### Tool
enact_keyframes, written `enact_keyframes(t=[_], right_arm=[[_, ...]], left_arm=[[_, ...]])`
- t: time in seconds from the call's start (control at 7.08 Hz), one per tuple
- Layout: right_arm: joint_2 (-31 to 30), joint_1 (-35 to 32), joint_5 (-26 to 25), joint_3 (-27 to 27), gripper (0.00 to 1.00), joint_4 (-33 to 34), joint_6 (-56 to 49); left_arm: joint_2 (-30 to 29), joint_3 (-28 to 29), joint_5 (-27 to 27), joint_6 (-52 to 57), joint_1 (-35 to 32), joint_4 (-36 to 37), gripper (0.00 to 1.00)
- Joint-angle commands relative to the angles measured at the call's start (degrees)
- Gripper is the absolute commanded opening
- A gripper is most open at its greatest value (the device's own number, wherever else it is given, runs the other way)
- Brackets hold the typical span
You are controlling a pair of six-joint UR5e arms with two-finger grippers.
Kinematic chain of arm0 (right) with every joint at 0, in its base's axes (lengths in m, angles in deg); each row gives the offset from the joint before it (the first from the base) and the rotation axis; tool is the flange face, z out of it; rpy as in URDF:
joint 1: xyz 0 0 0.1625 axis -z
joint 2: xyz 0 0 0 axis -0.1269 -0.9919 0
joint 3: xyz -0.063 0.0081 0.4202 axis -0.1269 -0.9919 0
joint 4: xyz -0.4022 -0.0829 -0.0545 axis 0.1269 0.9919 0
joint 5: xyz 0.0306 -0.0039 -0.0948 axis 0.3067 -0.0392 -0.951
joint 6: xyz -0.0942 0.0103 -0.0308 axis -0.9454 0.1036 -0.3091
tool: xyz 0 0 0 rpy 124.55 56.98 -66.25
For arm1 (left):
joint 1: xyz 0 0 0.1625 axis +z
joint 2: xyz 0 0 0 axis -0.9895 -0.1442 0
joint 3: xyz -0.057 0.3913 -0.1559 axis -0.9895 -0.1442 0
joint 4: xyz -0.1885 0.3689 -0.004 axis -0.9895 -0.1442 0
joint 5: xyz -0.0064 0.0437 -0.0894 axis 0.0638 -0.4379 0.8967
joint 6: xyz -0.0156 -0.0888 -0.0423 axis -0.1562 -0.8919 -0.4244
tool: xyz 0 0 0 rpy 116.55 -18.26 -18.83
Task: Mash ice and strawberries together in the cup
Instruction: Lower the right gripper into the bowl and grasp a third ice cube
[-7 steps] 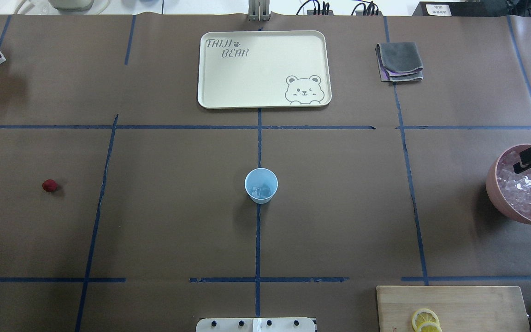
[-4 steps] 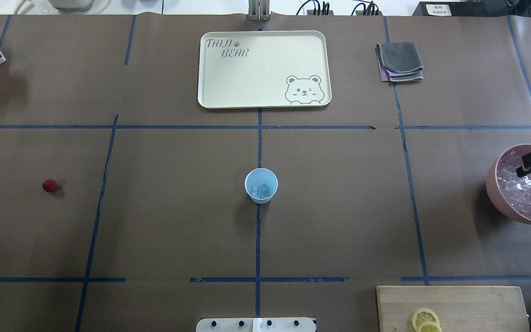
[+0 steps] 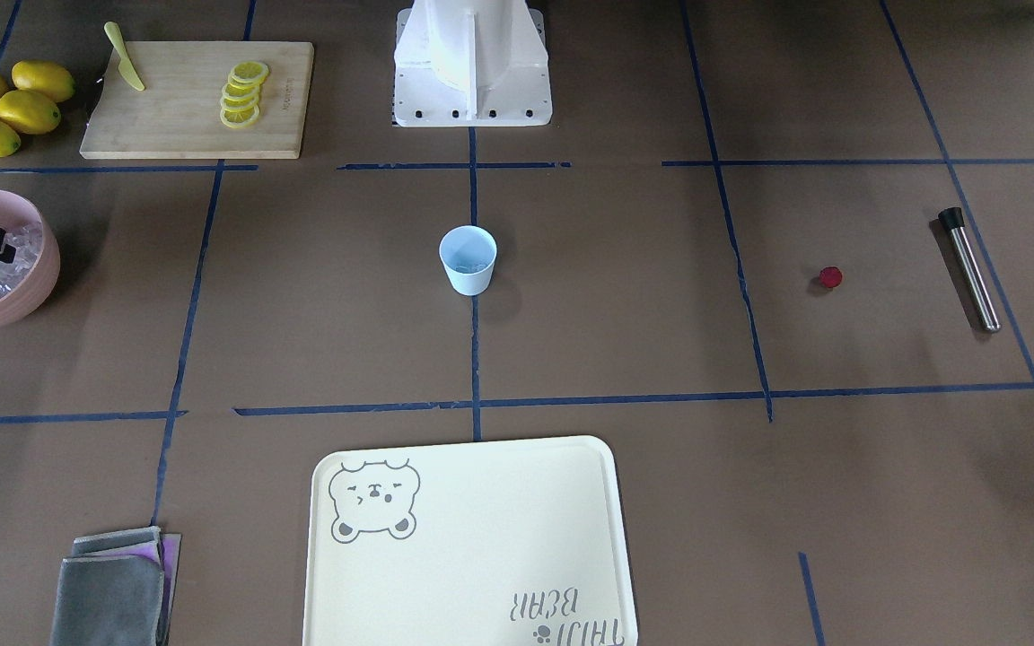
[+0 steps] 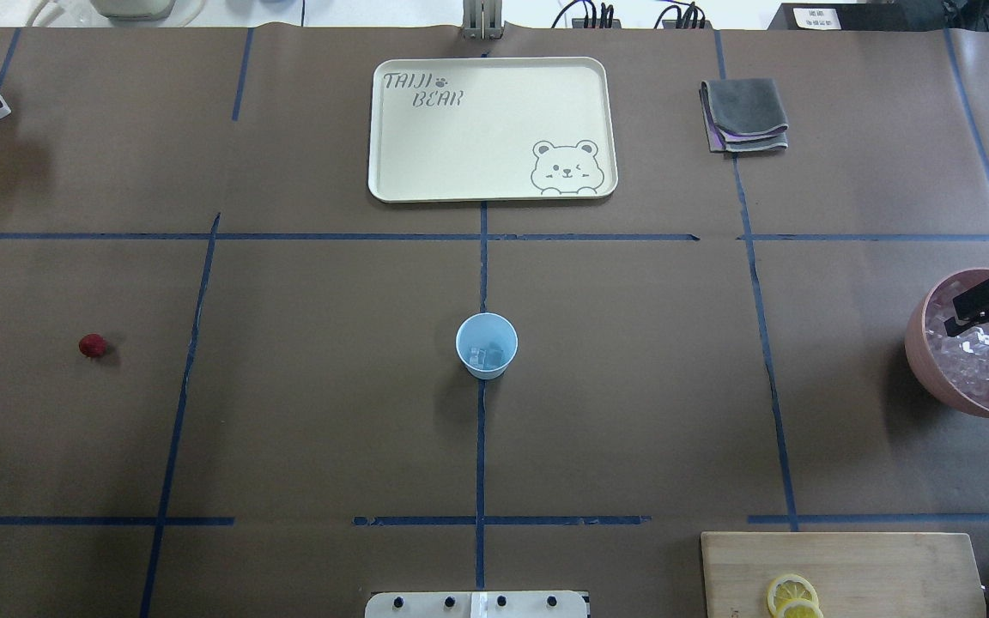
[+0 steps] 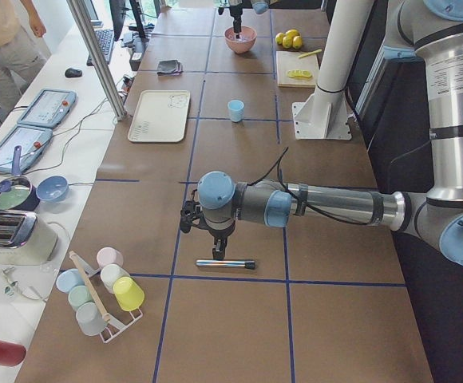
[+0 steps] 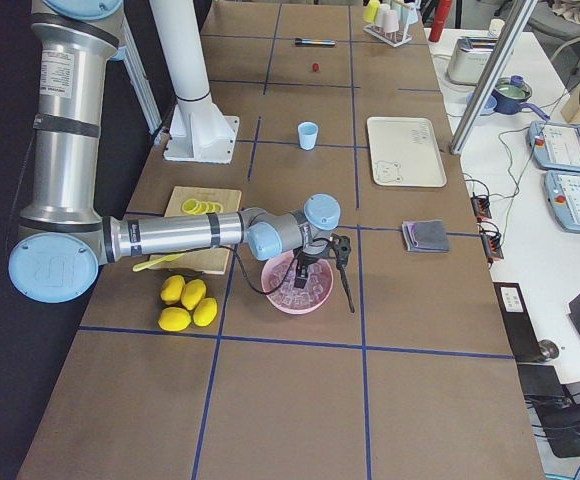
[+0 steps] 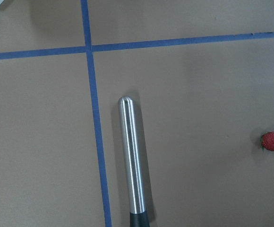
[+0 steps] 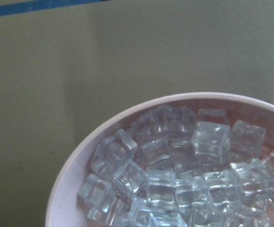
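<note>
Bare counter (image 4: pixel 314 403) lies open all round the cup (image 4: pixel 486 345); the tray (image 4: pixel 460 146) blocks the edge opposite the robot; the pink bowl (image 4: pixel 919 360) crowds the right edge.

Pale blue cup (image 4: pixel 487 345), upright in the middle, holding a few clear ice cubes (image 4: pixel 486 354). Small red strawberry (image 4: pixel 93 345) lying well to its left. More cubes heaped in pink bowl (image 4: pixel 917 348), far right.

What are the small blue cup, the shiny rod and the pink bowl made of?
The cup looks like matte pale blue plastic: thin wall, even colour, no shine. The rod seems brushed steel, with a bright streak along its shaft and a black, perhaps rubber, end. The bowl is smooth matte pink, plastic or ceramic; I cannot tell which.
</note>
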Motion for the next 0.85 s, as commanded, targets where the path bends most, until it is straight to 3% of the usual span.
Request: enact_keyframes(t=[0.0,0.14,0.71], right_arm=[[0.11,0.61,-0.02,-0.85,0.95,0.0,0.05],[0.11,0.61,-0.02,-1.29,0.91,0.0,-0.04],[1.06,0.61,0.15,-1.2,0.22,0.0,0.05]], left_arm=[[-0.03,0.0,0.0,0.0,0.0,0.0,1.0],[0.05,0.0,0.0,0.0,0.0,0.0,1.0],[0.06,0.0,0.0,0.0,0.0,0.0,1.0]])
